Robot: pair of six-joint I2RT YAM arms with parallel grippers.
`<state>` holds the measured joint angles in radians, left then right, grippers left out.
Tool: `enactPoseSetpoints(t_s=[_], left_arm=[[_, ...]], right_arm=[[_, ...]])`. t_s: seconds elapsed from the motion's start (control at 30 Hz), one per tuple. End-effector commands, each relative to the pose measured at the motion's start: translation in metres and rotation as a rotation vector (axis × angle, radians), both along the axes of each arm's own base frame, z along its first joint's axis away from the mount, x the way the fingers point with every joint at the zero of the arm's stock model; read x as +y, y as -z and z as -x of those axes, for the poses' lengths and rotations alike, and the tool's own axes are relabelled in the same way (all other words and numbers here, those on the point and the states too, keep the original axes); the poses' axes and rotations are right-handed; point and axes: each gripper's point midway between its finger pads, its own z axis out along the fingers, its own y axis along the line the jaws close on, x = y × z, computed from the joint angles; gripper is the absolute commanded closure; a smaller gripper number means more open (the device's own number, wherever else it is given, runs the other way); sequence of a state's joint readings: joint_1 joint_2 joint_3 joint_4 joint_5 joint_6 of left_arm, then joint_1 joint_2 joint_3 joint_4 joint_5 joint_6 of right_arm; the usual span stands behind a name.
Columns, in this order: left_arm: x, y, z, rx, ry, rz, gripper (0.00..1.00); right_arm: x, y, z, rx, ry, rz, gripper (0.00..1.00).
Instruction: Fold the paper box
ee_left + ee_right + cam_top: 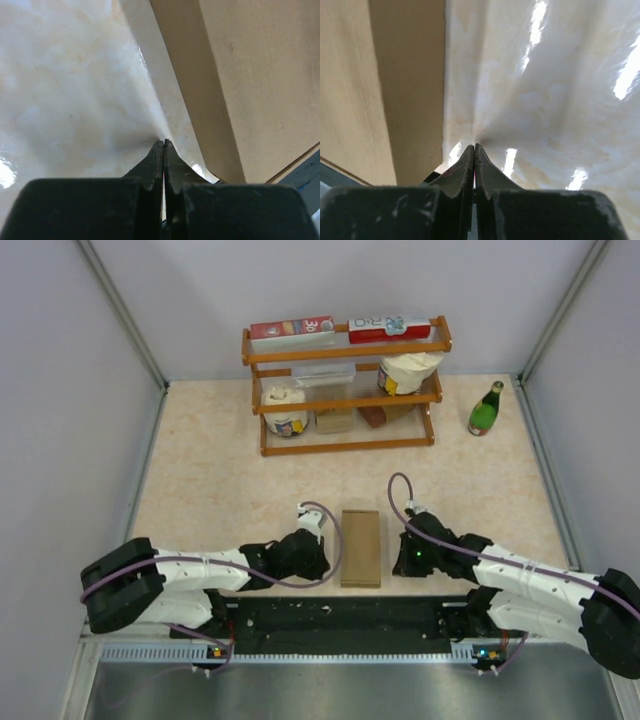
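two arms lie low over the beige surface (210,470), one on each side of the paper box (360,547), which sits near the front edge, midway between them, with its long side running away from the robot

the left pincer (322,560) is clenched with nothing in it; in its wrist view the two fingertips (159,150) meet in a thin line just above the surface, and the box's side wall rises close beside them, apart from them. the right pincer (403,558) mirrors this on the other side: clamped together, empty, with the box wall just beside it and not touching

judging by how things lie, the folding looks nearly or fully done. from above the cardboard reads as a closed rectangular block with a smooth top panel, and no flap or tab sticks out. the wrist views show plain, flat walls and a clean top edge. whether the end tabs are fully tucked cannot be told from here; what may be left is a last check or press on the ends

further back, well apart from the work, stand a wooden rack (345,352) with red-and-white cartons (300,328) on top and a green bottle (486,410)
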<state>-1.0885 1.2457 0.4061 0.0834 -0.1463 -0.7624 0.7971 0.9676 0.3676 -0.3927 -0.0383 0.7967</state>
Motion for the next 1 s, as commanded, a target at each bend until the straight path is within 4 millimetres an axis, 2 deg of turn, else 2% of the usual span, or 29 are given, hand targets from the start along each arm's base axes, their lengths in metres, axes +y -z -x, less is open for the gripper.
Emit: enactPoseSetpoints(t_s=[0.0,0.23,0.5,0.73,0.83,0.97], left_arm=[[-0.005,0.003,0.003,0.009,-0.059,0.030,1.00],[-0.029,0.004,0.010,0.018,-0.010,0.029,1.00],[-0.048,0.003,0.023,0.035,0.032,0.039,1.00],[-0.068,-0.002,0.031,0.045,0.057,0.077,1.00],[-0.068,0.000,0.030,0.050,0.040,0.078,1.00],[-0.051,0.003,0.024,0.036,-0.016,0.036,1.00]], right_arm=[[0.010,0.000,0.015,0.039,-0.002,-0.024,1.00],[0.024,0.009,0.024,0.071,-0.031,-0.068,1.00],[0.039,-0.001,0.029,0.084,-0.063,-0.132,1.00],[0.054,-0.012,0.026,0.078,-0.059,-0.206,1.00],[0.049,-0.010,0.022,0.065,-0.039,-0.177,1.00],[0.040,-0.008,0.019,0.042,-0.009,-0.146,1.00]])
